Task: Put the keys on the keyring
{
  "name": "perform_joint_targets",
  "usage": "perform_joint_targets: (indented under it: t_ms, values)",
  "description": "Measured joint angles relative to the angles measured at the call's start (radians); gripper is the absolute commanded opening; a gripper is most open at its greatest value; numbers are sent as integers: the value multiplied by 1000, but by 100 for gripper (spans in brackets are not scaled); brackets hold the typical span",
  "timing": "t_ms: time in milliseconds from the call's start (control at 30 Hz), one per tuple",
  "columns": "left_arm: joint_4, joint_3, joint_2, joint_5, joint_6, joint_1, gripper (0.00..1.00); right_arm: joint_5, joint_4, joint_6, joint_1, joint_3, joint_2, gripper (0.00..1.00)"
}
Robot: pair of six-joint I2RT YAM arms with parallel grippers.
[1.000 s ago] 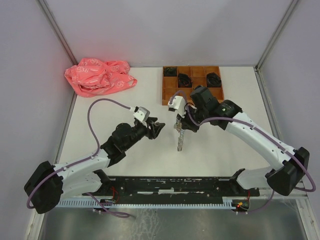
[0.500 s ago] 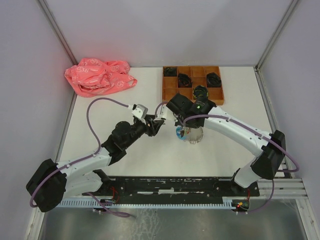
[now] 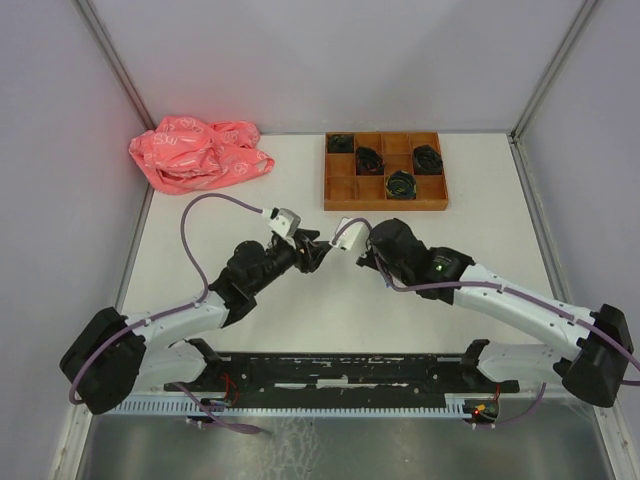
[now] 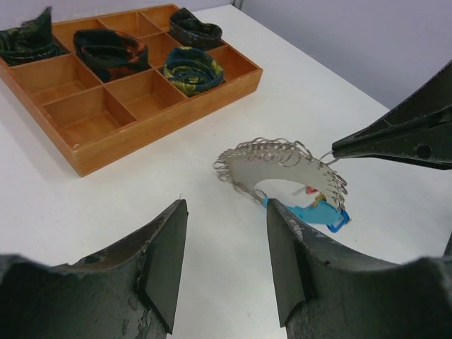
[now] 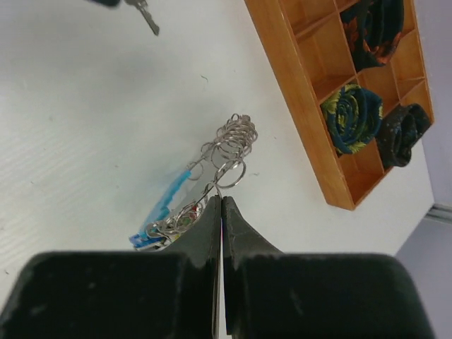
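Silvery wire loops make up most of the keyring (image 4: 279, 166), which stands arched over the white worktop (image 4: 85, 226) near the wooden tray (image 4: 106, 148), with its light-blue section (image 4: 318, 212) at the low end. The right fingers (image 5: 210, 226) are pressed together on one small loop at the ring's upper edge and seem to hold the hoop up by it. The left fingers (image 4: 166, 261) stand apart with nothing between them, pointed at the ring from close by. One key (image 5: 147, 20) shows at the top edge of the right wrist view, well apart from the ring and with its head cut off by the frame. Whether it lies on the worktop I cannot tell. My reading is that the ring is being steadied and presented, with no key in hand yet. Next, the left fingers would need to fetch that key and bring its hole to the ring's opening while the right grip holds firm.
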Motion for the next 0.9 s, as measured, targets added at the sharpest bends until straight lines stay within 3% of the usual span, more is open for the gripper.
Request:
perform_joint_targets:
  t_ms: [367,533,900]
  values:
    - [201,-4,166,235,22,0,47,-209,327,102,-60,-221,-94,1]
    - [297,-22,230,353,77,0,43,-314,364,127,-111,-264,-155,1]
    - [354,-24,283,576,222,0,45,-487,367,125,-137,-272,-210,1]
